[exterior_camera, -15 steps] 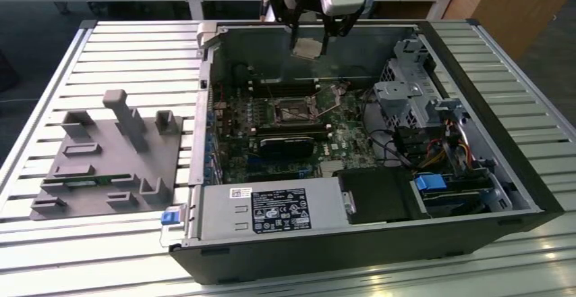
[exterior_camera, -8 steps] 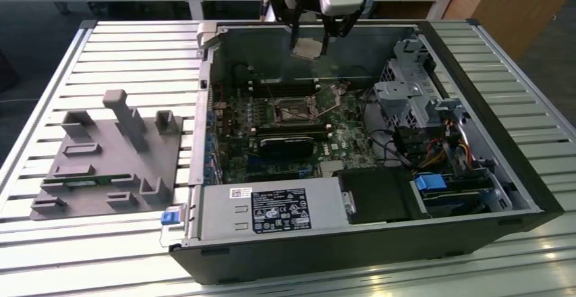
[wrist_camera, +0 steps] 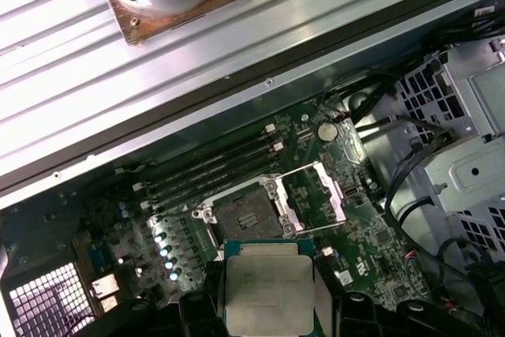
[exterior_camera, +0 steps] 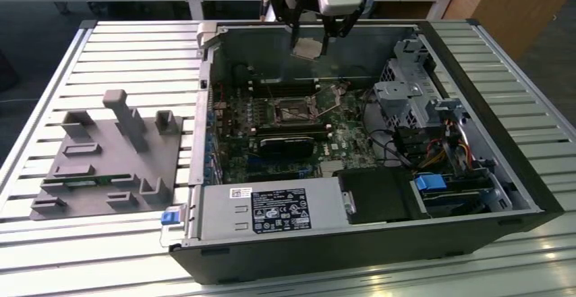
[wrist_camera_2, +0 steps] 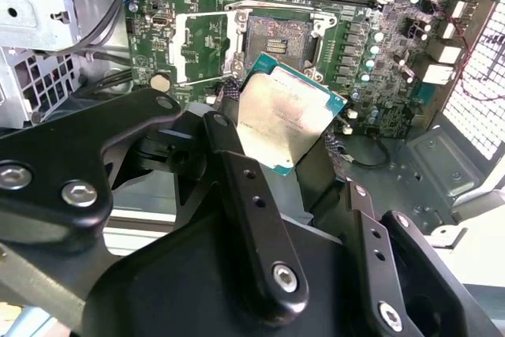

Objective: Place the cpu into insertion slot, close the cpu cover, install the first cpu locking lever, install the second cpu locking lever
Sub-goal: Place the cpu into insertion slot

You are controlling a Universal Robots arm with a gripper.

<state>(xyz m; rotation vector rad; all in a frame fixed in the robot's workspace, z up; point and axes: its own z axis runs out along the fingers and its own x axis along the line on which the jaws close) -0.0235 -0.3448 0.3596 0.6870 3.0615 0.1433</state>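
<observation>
- Pinching the cpu [exterior_camera: 308, 48] by its edges, your gripper [exterior_camera: 315, 39] hangs over the open computer case [exterior_camera: 270, 256].
- You see the insertion slot [wrist_camera: 246, 219] bare on the motherboard [wrist_camera: 379, 236], the cpu cover [wrist_camera: 319, 195] swung open beside it.

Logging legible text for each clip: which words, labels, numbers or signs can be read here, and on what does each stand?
None reads clearly enough to quote.
Black label on the power supply box: white print and symbols, too small.
White sticker beside it: too small.
The cpu, held in the hand: faint print on its metal face, blurred.
Motherboard: white markings, too small.
</observation>
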